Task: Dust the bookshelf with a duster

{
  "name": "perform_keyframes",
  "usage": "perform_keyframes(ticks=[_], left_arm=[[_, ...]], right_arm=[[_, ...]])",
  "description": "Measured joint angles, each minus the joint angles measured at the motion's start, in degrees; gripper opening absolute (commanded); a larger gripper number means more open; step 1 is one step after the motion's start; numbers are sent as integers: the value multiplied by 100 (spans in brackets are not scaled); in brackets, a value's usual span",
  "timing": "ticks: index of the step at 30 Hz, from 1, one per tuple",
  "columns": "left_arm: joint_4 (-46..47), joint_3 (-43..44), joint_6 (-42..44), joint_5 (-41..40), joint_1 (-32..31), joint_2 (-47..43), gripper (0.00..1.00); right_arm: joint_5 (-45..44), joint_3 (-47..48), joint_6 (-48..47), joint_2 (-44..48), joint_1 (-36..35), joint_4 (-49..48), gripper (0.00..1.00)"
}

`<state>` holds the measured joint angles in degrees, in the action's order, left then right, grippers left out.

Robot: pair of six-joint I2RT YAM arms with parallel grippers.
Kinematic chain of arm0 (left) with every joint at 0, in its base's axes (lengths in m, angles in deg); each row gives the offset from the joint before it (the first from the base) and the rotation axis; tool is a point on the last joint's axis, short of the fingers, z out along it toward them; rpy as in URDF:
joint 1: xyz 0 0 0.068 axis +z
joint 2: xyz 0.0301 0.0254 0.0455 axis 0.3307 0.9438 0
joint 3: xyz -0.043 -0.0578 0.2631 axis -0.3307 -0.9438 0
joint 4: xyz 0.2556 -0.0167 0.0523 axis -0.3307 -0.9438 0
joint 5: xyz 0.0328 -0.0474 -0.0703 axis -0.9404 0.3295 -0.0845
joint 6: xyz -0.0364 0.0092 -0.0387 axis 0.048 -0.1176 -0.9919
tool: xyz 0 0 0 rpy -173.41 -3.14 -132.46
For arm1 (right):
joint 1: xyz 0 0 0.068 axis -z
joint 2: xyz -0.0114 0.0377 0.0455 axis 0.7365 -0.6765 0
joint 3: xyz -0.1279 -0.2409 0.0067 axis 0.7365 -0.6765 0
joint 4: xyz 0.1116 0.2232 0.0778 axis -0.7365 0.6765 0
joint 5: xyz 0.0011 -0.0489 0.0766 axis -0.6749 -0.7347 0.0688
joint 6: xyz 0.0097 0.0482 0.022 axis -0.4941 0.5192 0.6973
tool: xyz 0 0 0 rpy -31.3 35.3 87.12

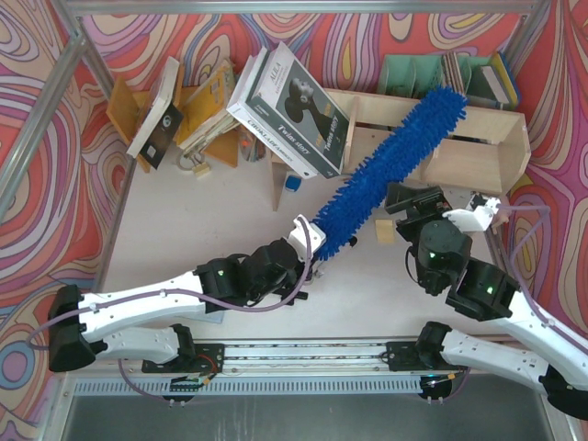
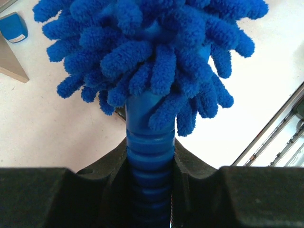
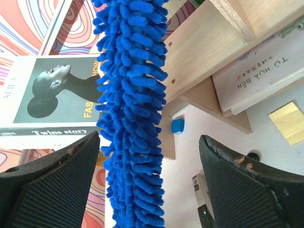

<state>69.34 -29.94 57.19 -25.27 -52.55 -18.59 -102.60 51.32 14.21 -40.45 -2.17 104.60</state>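
Observation:
The bright-blue fluffy duster (image 1: 390,167) slants from the table's middle up to the right, its tip over the top of the pale plywood bookshelf (image 1: 478,152). My left gripper (image 1: 310,246) is shut on its ribbed blue handle (image 2: 147,152), with the fluffy head (image 2: 152,52) just beyond the jaws. My right gripper (image 1: 413,197) is open and empty, just right of the duster, in front of the bookshelf. In the right wrist view the duster (image 3: 133,118) hangs between the two black fingers (image 3: 237,185), nearer the left one, with the plywood shelf (image 3: 213,52) behind.
A large book "Twins story" (image 1: 294,110) leans on the bookshelf's left end. An orange-yellow book rack (image 1: 197,115) with books stands at the back left. Green file holders (image 1: 413,73) and books stand behind the shelf. A small blue block (image 1: 292,182) lies on the table.

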Motion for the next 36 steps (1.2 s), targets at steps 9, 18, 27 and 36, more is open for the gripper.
perform_keyframes(ticks=[9, 18, 27, 36], left_arm=[[-249, 201, 0, 37, -7, -326, 0], [-820, 586, -2, -179, -22, -791, 0], [-1329, 1134, -278, -1137, -26, -960, 0], [-1648, 1681, -387, -1663, -26, -866, 0]], right_arm=[[837, -17, -1375, -59, 2, -931, 79], [1637, 17, -2079, -420, -11, -1460, 81], [1694, -540, -3281, 391, -22, -1598, 88], [1735, -1443, -3707, 675, -22, -1329, 91]])
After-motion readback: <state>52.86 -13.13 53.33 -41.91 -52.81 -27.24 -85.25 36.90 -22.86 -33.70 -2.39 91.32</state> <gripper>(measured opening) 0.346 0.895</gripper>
